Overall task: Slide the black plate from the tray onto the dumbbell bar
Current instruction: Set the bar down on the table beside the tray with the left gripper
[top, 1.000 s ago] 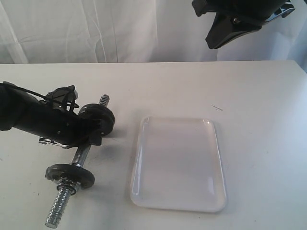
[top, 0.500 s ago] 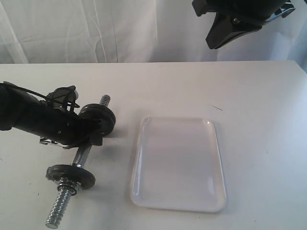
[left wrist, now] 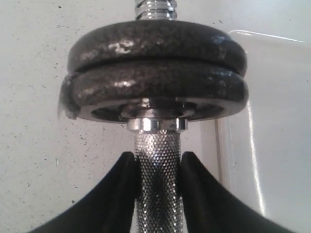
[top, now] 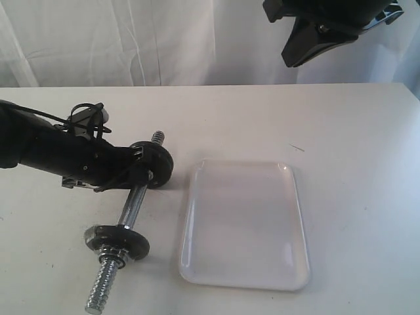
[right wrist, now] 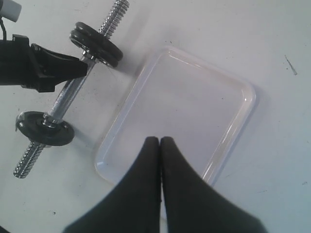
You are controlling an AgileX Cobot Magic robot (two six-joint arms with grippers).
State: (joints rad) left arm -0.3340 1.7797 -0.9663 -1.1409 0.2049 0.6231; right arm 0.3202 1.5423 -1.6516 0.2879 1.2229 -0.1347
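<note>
The dumbbell bar (top: 133, 203) lies on the table left of the tray (top: 244, 223), which holds nothing. My left gripper (top: 141, 172) is shut on the bar's knurled middle (left wrist: 156, 194), just in front of two stacked black discs. The outer one is the black plate (left wrist: 155, 43), sitting on the bar's far threaded end (right wrist: 95, 43). The inner disc (left wrist: 155, 92) rests against a chrome collar. My right gripper (right wrist: 160, 141) is shut on nothing, high above the tray (right wrist: 184, 107), and shows at the top of the exterior view (top: 292, 58).
Another black disc with a chrome nut (top: 118, 239) sits near the bar's near threaded end (top: 100, 295). The tray's rim (left wrist: 233, 145) lies close beside the stacked discs. A white curtain hangs behind the white table.
My left gripper has shifted the whole dumbbell to the right, closer to the tray. The right gripper has not moved.
</note>
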